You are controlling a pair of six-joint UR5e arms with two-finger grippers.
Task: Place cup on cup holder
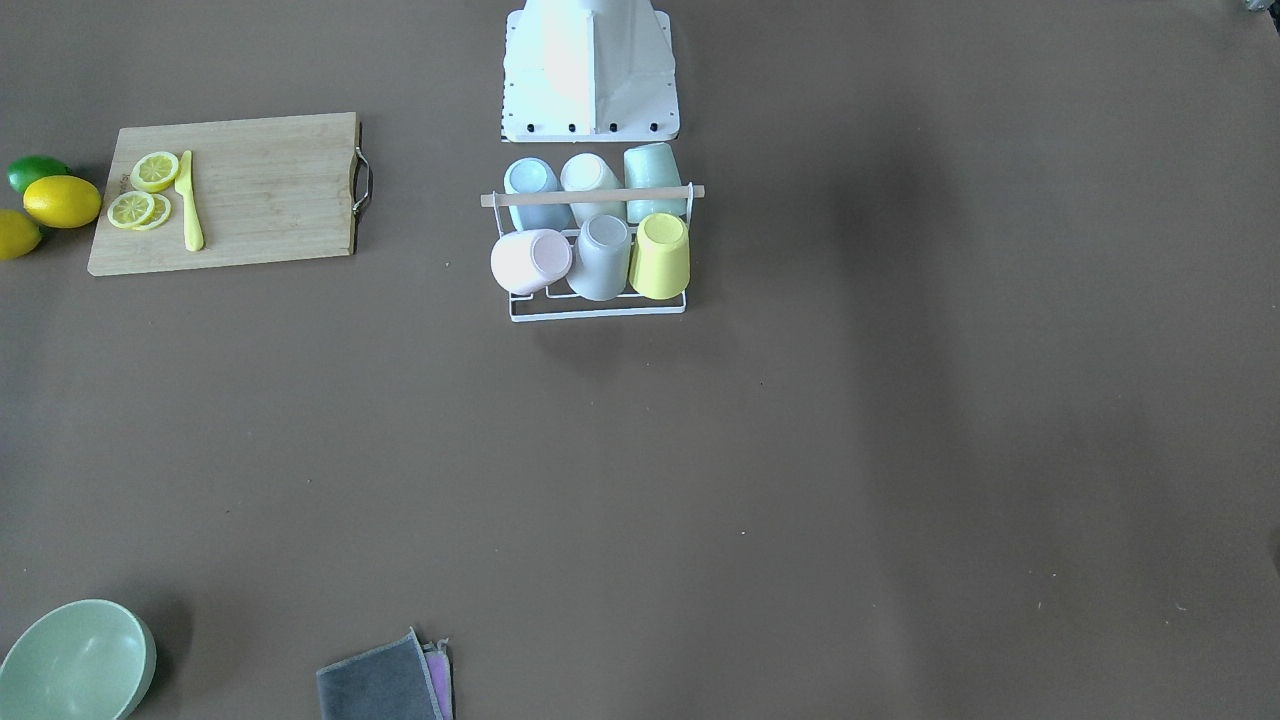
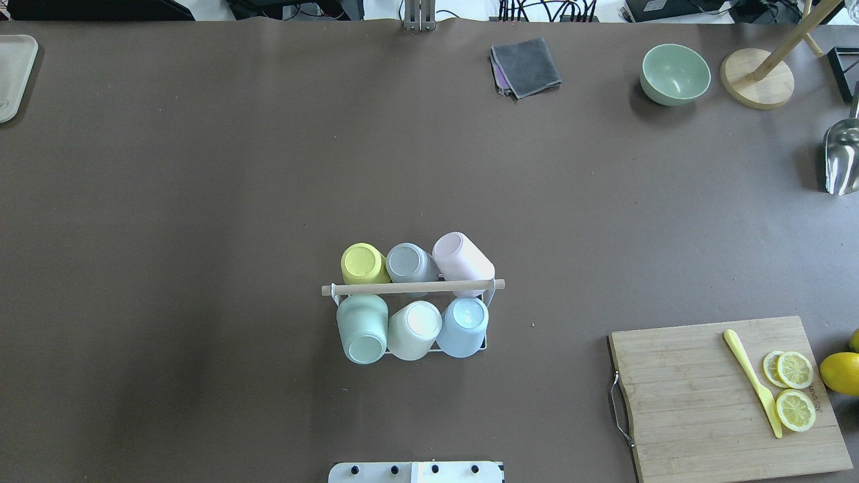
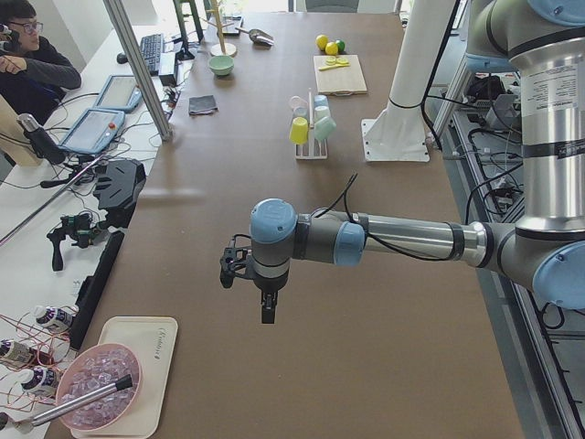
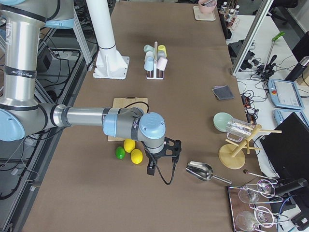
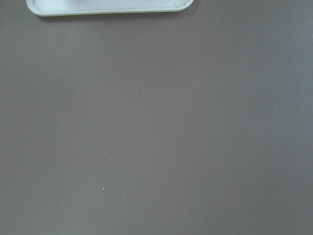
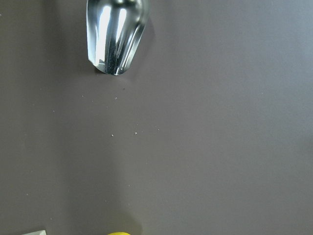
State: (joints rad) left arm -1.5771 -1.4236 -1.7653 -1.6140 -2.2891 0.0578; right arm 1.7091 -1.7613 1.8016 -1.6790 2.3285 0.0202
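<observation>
The cup holder (image 2: 413, 288), a white wire rack with a light wooden rod across its top (image 1: 592, 196), stands mid-table near the robot base. Several cups sit upside down on its prongs, among them a yellow cup (image 2: 363, 263) and a pink cup (image 2: 463, 255). My left gripper (image 3: 267, 311) hangs over bare table far to the left of the rack, holding nothing that I can see. My right gripper (image 4: 150, 170) hangs over the table far to the right, near the lemons. Both show only in the side views, so I cannot tell whether they are open or shut.
A wooden cutting board (image 2: 698, 396) with lemon slices and a yellow knife lies at the right. A green bowl (image 2: 674, 72), a grey cloth (image 2: 527, 66), a metal scoop (image 2: 842, 157) and a wooden stand (image 2: 757, 86) stand far right. A white tray (image 2: 13, 74) is far left.
</observation>
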